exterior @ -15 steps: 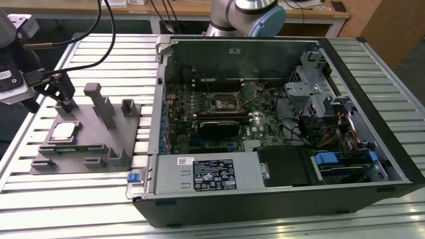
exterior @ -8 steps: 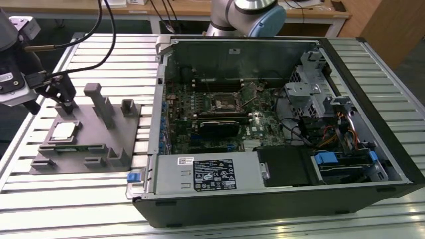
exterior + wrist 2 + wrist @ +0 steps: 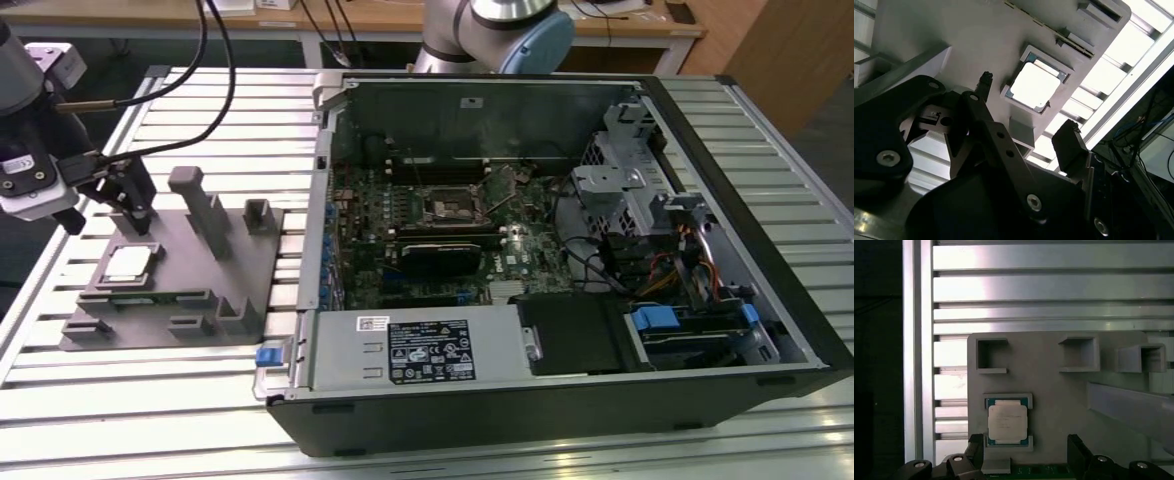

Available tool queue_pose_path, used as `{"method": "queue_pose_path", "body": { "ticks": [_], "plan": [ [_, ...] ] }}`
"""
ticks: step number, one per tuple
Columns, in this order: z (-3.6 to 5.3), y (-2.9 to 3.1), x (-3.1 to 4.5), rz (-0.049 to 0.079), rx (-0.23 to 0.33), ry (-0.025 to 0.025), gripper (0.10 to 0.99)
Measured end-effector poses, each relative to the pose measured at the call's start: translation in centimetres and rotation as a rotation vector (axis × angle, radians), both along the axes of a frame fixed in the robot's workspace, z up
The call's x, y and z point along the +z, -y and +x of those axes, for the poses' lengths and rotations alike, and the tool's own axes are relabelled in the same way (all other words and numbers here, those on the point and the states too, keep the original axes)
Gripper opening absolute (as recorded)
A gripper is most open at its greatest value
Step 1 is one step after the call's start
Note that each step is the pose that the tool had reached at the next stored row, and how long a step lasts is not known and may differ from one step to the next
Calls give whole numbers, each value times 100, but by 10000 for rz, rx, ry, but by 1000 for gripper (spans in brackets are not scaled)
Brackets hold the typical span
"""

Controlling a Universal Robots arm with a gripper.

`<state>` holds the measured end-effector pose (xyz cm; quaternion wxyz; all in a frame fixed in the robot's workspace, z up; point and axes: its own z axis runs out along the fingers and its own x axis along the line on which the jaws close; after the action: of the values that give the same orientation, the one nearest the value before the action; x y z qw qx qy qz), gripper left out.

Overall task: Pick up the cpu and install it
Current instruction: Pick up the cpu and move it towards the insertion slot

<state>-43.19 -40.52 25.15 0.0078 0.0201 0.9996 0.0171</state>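
Two black fingers [image 3: 1077,452] of the gripper [image 3: 1025,442] are held spread above the silvery square cpu [image 3: 1007,421], seated in a recess of the grey plastic fixture [image 3: 1054,390]; pick-up is judged underway, demanding square alignment with its edges.

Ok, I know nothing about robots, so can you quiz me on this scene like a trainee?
1. In the exterior view, on which side of the computer case does the cpu lie?
2. True or false: the cpu rests in a recess of the grey fixture plate.
3. The gripper is: A) shut on the cpu; B) open, holding nothing; C) inside the case.
Key: 1 left; 2 true; 3 B.
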Motion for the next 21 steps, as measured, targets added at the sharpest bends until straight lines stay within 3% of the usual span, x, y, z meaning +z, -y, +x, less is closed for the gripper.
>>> {"method": "queue_pose_path", "body": {
  "ticks": [21],
  "plan": [
    [-33,-1,-124,1,-1,1,761]
  ]
}}
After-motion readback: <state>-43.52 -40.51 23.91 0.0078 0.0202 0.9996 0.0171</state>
